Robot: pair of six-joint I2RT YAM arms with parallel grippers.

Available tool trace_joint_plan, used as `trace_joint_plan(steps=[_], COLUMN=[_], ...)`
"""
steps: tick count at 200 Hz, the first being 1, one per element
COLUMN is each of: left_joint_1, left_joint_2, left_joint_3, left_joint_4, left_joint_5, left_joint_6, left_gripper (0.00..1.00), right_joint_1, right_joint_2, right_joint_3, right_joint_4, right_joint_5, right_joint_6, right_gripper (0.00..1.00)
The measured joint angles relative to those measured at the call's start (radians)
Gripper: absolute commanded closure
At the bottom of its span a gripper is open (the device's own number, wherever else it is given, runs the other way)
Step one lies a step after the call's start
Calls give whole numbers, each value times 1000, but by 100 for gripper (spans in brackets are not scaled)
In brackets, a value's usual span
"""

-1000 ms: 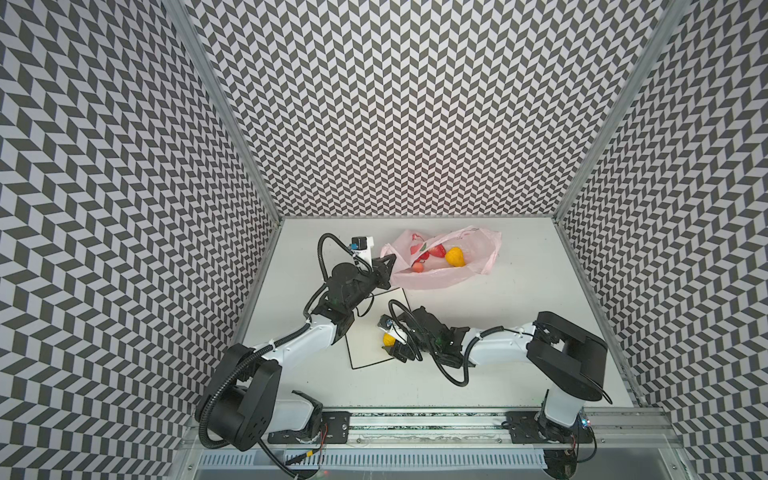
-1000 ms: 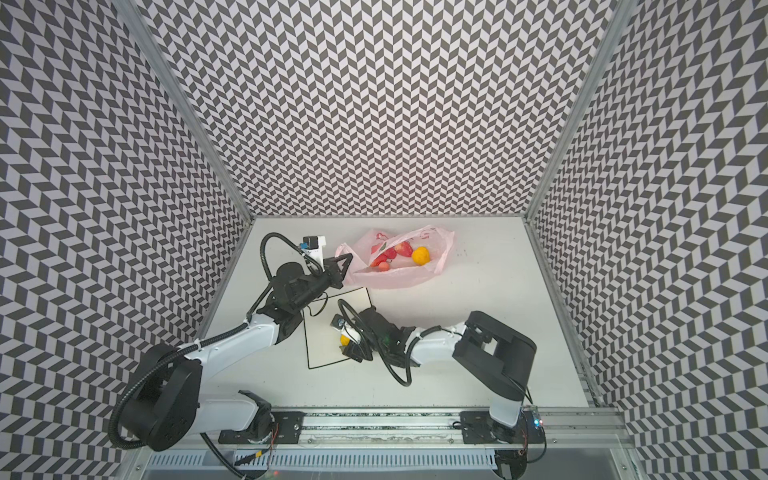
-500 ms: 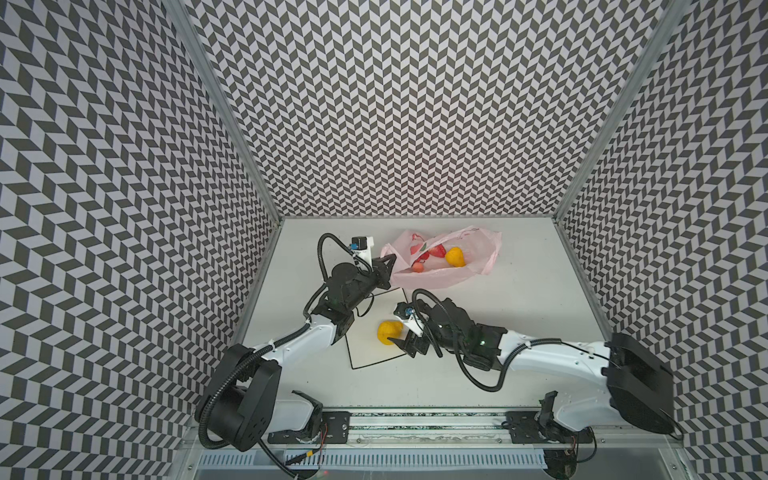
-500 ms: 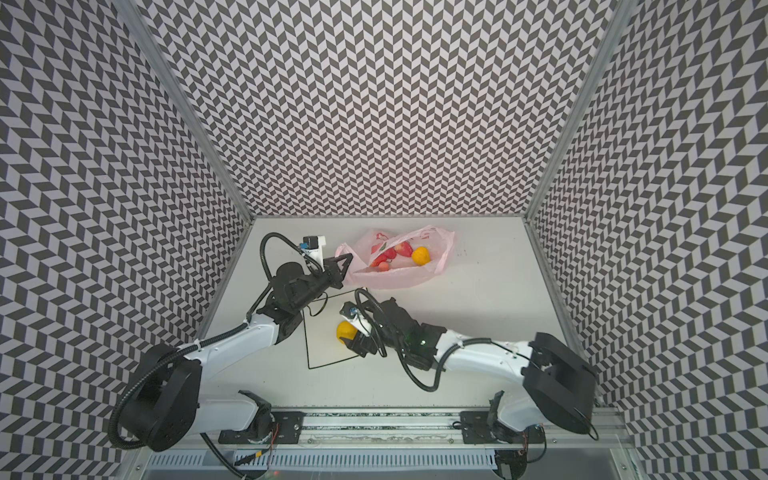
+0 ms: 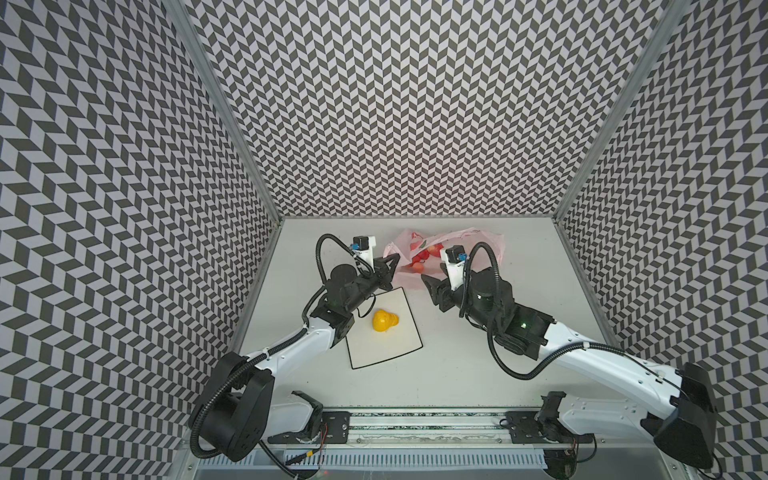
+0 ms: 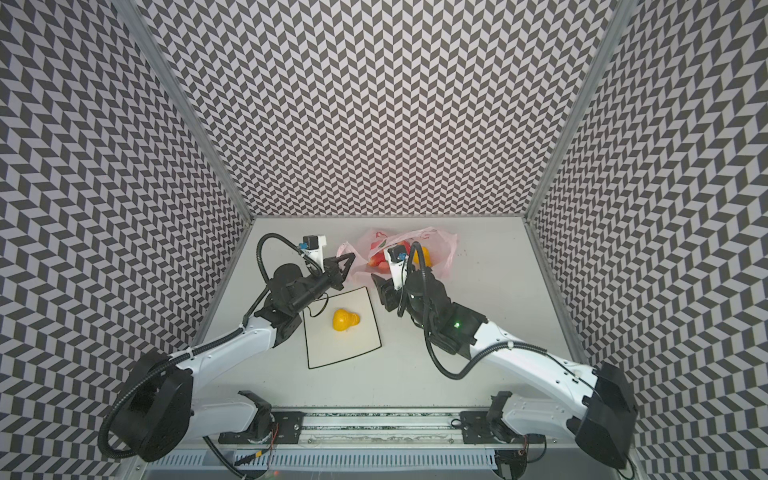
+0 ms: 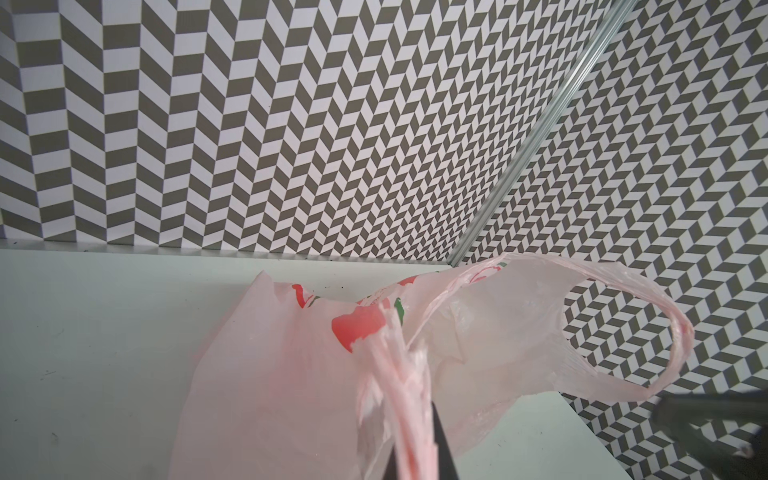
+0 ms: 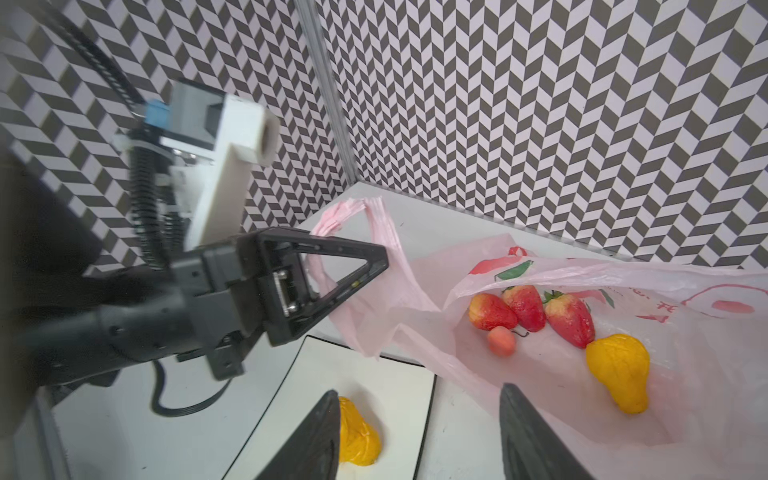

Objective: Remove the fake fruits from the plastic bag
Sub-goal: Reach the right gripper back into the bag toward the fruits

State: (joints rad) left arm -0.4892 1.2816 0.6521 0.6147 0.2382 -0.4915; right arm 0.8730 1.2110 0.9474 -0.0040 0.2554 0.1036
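Status: one of six is out. The yellow pear [image 5: 385, 321] lies on its side on the white plate [image 5: 386, 353], lower centre in both top views, well clear of the bag. Five are left.

Next up the frame is the right gripper [image 8: 417, 399], just right of the plate's far corner and short of the bag mouth. Its jaws are moderately apart with nothing between them. The left gripper [image 5: 388, 266] is at the plate's far edge, jaws clamped on one handle of the plastic bag [image 5: 482, 245]. That holds the handle side up, so the mouth gapes toward the right arm. The bag sits upper centre on the bench [image 5: 457, 374], near the back wall.

View differences:
- **Right wrist view:** the only full count of what is inside. From centre to right of the frame it shows the apple [image 8: 492, 311], strawberries [image 8: 525, 307], a small peach [image 8: 501, 340] and the second pear [image 8: 619, 370]. All lie loose on the lower sheet, none touched.
- **Top views:** the right arm covers much of the bag. The second pear shows in a top view [image 6: 422, 257]. Elsewhere only red fruit peeks out.
- **Left wrist view:** the gripped handle [image 7: 399, 374] is bunched and runs into the jaws at the bottom of the frame. The free handle loop [image 7: 681, 345] is at the right. No fruit or plate is visible, only the printed ones.
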Motion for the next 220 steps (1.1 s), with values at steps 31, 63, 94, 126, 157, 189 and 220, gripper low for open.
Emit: trace_joint_plan(steps=[31,63,94,126,157,189,220], left_joint_1=[-18,-32,-51,-63,-68,-68,-80], left_joint_2=[-23,-47,-60,-60,-73,-90,-92], left_joint_3=[0,0,0,0,0,0,-19], left_joint_4=[-4,-4,-2,-3,-5,0,28], left_joint_5=[-8,-38,-67,-82,-97,-86,-73], left_joint_6=[-2,-16,-26,-25,-18,-6,3], left_gripper=[100,100,100,100,100,100,100], right_joint_1=[-116,-165,-199,-223,-235,-241,-256], right_joint_2=[120,245,343,431,488,530,586], right_joint_3=[47,53,77,114,116,121,217], right_joint_4=[13,30,31,32,22,-50,-193], right_joint_5=[-34,-8,-8,27,64,69,20], right_joint_6=[-213,-517,-782,-940,-983,-899,-615], right_gripper=[52,54,53,55,55,50,35])
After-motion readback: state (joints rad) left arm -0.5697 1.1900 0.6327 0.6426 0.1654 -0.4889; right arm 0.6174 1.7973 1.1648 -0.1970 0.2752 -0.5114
